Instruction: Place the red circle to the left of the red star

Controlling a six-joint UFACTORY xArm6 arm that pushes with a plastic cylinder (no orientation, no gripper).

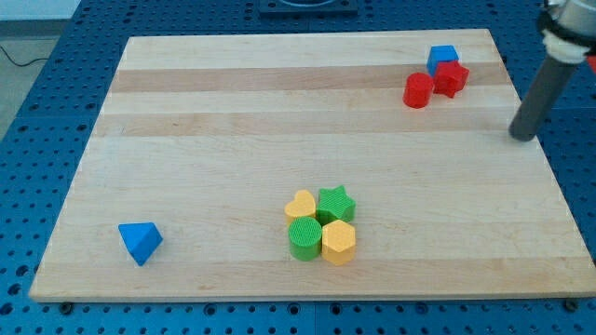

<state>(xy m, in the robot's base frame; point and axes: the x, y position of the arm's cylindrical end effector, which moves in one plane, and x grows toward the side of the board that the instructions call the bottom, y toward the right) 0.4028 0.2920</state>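
The red circle [417, 90] stands near the board's top right corner. The red star [451, 77] sits just to its right and slightly higher, close to it or touching. A blue cube [442, 58] stands right behind the star, against it. My tip [523, 137] is at the board's right edge, to the right of and below these three blocks, well apart from them.
A tight cluster sits at the bottom middle: yellow heart [301, 205], green star [335, 202], green circle [304, 239], yellow hexagon [338, 242]. A blue triangle [140, 241] lies at the bottom left. The wooden board [205, 140] rests on a blue pegboard table.
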